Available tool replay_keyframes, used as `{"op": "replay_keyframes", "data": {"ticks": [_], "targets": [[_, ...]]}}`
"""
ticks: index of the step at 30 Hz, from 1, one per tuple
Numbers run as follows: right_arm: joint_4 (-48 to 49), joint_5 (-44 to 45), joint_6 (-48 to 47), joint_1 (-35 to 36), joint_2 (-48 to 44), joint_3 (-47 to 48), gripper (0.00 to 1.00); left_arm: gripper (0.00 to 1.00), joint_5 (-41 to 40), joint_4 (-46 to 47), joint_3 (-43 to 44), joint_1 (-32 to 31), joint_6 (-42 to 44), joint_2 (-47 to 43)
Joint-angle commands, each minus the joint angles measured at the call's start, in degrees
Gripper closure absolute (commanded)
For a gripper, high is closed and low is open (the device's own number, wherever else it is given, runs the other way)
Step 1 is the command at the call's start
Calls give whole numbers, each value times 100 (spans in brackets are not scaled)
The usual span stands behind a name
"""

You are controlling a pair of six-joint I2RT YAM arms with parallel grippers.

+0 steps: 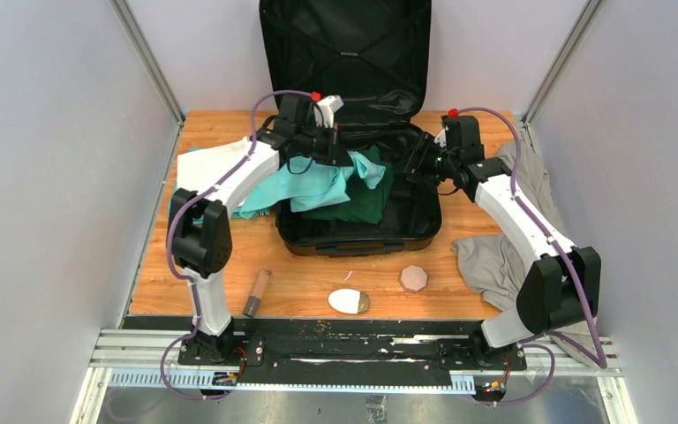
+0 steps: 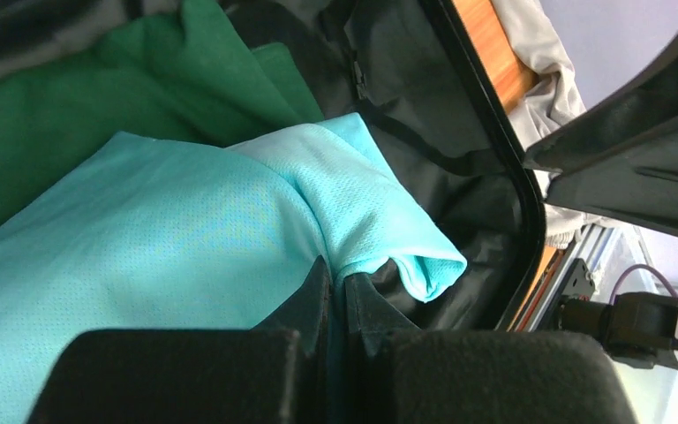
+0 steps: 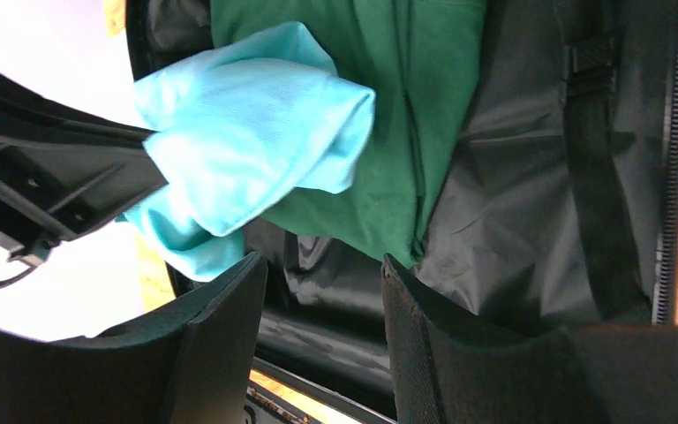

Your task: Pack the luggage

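The black luggage [image 1: 424, 225] lies open at the table's middle, its lid [image 1: 346, 49] standing up at the back. A dark green garment [image 1: 366, 201] lies inside it. A turquoise shirt [image 1: 305, 187] drapes over the luggage's left rim. My left gripper [image 1: 342, 150] is shut on a fold of the turquoise shirt [image 2: 185, 238] over the luggage's back left; its fingertips [image 2: 318, 296] pinch the cloth. My right gripper [image 1: 413, 163] is open and empty at the luggage's back right, its fingers [image 3: 415, 309] over black lining [image 3: 530, 194], beside the green garment [image 3: 388, 106] and turquoise shirt [image 3: 247, 141].
A white cloth [image 1: 203, 163] lies at the table's left on top of turquoise cloth. A grey garment [image 1: 490, 261] lies at the right. Near the front edge lie a brown tube [image 1: 256, 293], a white oval object [image 1: 347, 301] and a pinkish faceted object [image 1: 413, 278].
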Motion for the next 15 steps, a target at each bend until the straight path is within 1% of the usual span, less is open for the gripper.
{"op": "replay_keyframes", "data": {"ticks": [1,5,7,9,12,15], "targets": [[-14,-141,62,-207,-159,-185,45,100,-129,697,80,-269,-497,302],[-14,-137,55,-267,-114,-240,45,100,-286,756,552,-489,-411,421],[-14,-146,76,-275,-53,-213,45,100,-277,594,641,-650,-288,551],[-5,-186,109,-267,26,-172,44,100,-242,397,567,-796,-129,683],[-5,-224,140,-271,105,-113,43,100,-235,411,323,-860,-40,664],[-13,-229,162,-274,84,-87,43,100,-394,536,520,-861,64,476]]}}
